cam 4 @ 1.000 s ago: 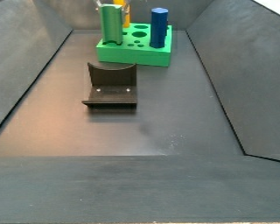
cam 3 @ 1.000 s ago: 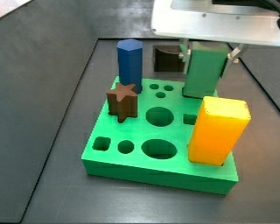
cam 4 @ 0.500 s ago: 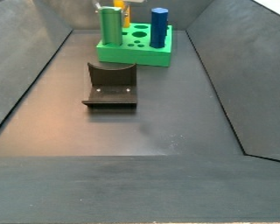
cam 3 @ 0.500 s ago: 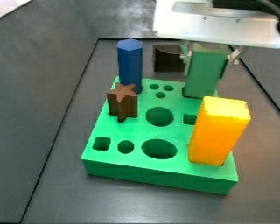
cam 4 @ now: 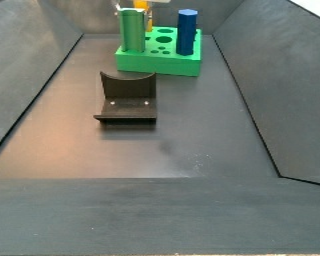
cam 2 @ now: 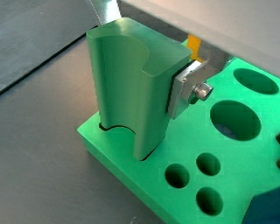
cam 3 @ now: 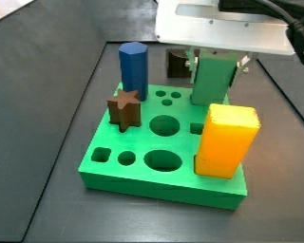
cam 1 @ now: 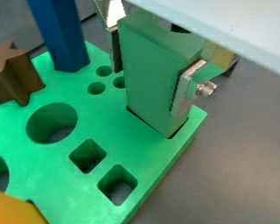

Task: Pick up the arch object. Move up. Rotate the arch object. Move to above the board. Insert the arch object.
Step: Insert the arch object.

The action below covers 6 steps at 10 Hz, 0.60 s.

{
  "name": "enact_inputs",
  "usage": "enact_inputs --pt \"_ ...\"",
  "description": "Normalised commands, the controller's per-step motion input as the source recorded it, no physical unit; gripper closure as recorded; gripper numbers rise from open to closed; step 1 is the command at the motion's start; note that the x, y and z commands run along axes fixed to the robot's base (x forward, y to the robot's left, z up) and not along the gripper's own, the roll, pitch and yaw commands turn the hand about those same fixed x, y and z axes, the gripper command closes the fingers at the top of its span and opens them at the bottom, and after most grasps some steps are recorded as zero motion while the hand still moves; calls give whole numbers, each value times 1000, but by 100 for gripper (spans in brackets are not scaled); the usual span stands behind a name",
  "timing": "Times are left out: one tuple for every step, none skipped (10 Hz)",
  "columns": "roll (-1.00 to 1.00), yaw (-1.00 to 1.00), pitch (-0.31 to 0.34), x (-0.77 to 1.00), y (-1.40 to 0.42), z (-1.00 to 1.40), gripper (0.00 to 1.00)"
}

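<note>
The board (cam 3: 117,166) has moved. Compared with half a second ago, it sits a little to the side in both side views, and the blue peg (cam 3: 132,68), the yellow block (cam 3: 227,142) and the star (cam 3: 125,109) standing in it have gone along with it. The gripper (cam 3: 216,68) has shifted the same way. I think this means the arch is already caught in its slot and the arm is dragging the whole board sideways. So the insertion has probably begun, but it may not be quite in line.

The gripper is above the far edge of the board, as seen in a side view. Its jaws are clamped on the arch (cam 2: 125,87). In both wrist views a silver finger (cam 2: 187,83) lies flat against the side of the piece.

The arch here is a tall green piece, the same green as the board, and not a dark one. It stands upright, with a rounded hollow running down one face. Its lower end meets the board close to a corner, where a curved cut shows beside it. I cannot tell how deep it has gone in.

The fixture (cam 4: 127,100) stands on the floor, apart from the board, with nothing on it.
</note>
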Motion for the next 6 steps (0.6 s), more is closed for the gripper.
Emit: enact_inputs --pt "170 826 0 120 -69 -440 100" --pt "117 757 0 146 -57 -474 100" --pt "0 294 0 140 29 -571 100" --pt "-13 14 0 174 89 -560 100" --pt "-73 -9 0 123 169 -543 100" --pt "-63 -151 0 129 203 -666 100"
